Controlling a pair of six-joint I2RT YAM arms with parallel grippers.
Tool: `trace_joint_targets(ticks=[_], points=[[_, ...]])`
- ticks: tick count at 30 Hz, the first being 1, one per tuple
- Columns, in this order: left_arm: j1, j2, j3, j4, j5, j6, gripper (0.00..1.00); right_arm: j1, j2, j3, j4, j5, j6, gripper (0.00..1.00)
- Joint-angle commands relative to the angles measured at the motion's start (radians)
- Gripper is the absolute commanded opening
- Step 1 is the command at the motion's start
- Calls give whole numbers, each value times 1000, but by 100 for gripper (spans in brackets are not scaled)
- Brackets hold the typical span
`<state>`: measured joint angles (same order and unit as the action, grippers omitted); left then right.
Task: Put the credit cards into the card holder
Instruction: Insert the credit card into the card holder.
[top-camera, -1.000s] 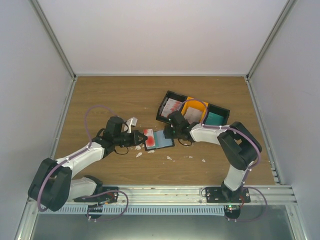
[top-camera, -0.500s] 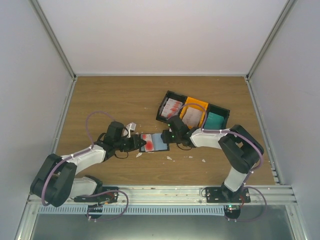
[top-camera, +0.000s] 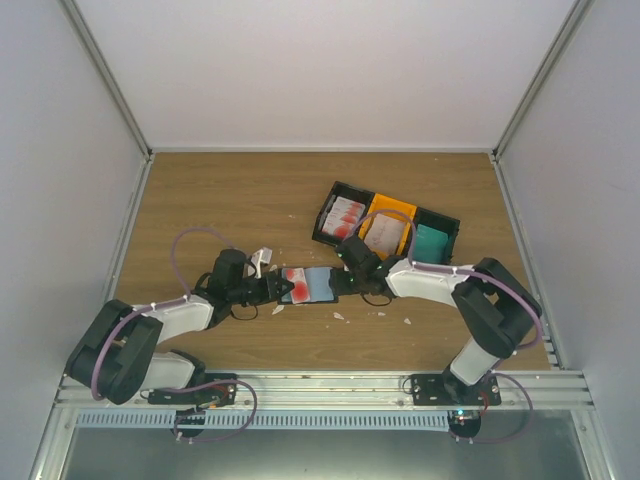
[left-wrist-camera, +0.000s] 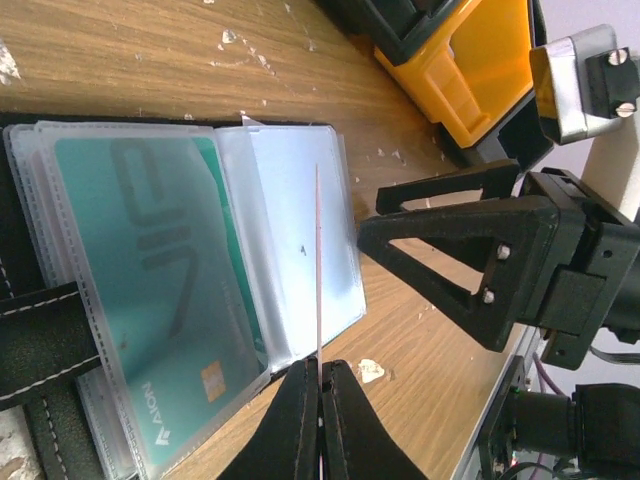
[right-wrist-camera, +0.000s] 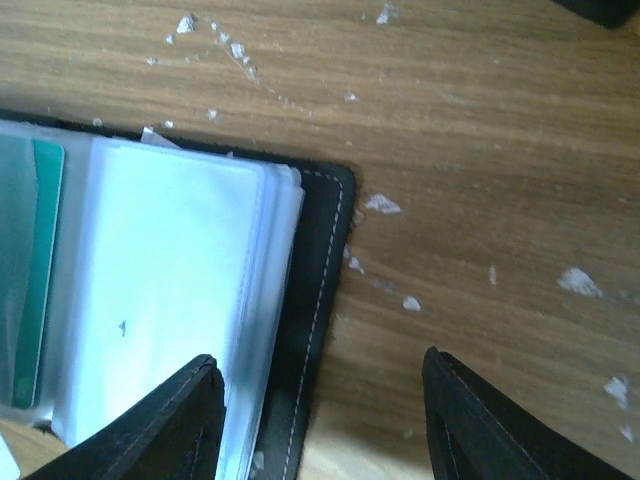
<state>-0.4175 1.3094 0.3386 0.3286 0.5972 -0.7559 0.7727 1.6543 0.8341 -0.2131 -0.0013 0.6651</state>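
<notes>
Left fingers (left-wrist-camera: 296, 425): closed tight on a red-and-white credit card (top-camera: 296, 284). In the left wrist view this card is seen edge-on, as a thin pinkish line rising from the fingertips over the open card holder (right-wrist-camera: 322, 250). From above, the card is seen over the holder's left part. Whether it touches a sleeve cannot be told.

Card holder: laid open on the wooden surface (top-camera: 220, 200) between the two arms, black cover down and clear sleeves up. A teal credit card (left-wrist-camera: 165, 290) is seen inside one sleeve. The sleeve beside it (right-wrist-camera: 170, 260) appears bluish-white.

Right fingers (right-wrist-camera: 185, 425): partly open, with nothing gripped between them. One finger is placed over the clear sleeves near the holder's stitched edge, the other over bare wood. Whether the sleeves are pressed cannot be told.

Behind the right arm, a black tray (top-camera: 325, 212) with more red-and-white cards (top-camera: 346, 213) is noted. An orange tray (top-camera: 392, 205) is set beside it, then a stack of teal cards (top-camera: 432, 240). Small white scraps (top-camera: 340, 316) are scattered on the surface near the holder.
</notes>
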Motion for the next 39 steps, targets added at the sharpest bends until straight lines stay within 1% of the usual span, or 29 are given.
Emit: trace_joint_targets(ticks=[1, 6, 10, 15, 17, 20, 25, 32, 35, 39], points=[[0, -4, -9, 72, 15, 46, 0, 12, -51, 16, -84, 26, -14, 56], [0, -41, -6, 52, 9, 77, 0, 21, -76, 30, -83, 17, -1, 56], [1, -105, -18, 24, -47, 88, 0, 24, -88, 33, -85, 25, 18, 56], [2, -165, -44, 22, -69, 77, 0, 34, -106, 32, -90, 21, 30, 56], [1, -170, -53, 23, -69, 73, 0, 35, -95, 36, -94, 11, 29, 54], [2, -147, -53, 20, -48, 68, 0, 38, -71, 52, -112, 5, 32, 48], [3, -84, -44, 34, 0, 44, 0, 46, -35, 76, -146, 5, 31, 42], [4, -18, -45, 76, 0, 19, 0, 60, 19, 112, -151, -29, 1, 43], [11, 1, -27, 57, -14, 28, 0, 72, 53, 139, -177, -1, 5, 43], [48, 15, 17, -24, 4, 58, 0, 82, 74, 169, -229, 95, 22, 41]])
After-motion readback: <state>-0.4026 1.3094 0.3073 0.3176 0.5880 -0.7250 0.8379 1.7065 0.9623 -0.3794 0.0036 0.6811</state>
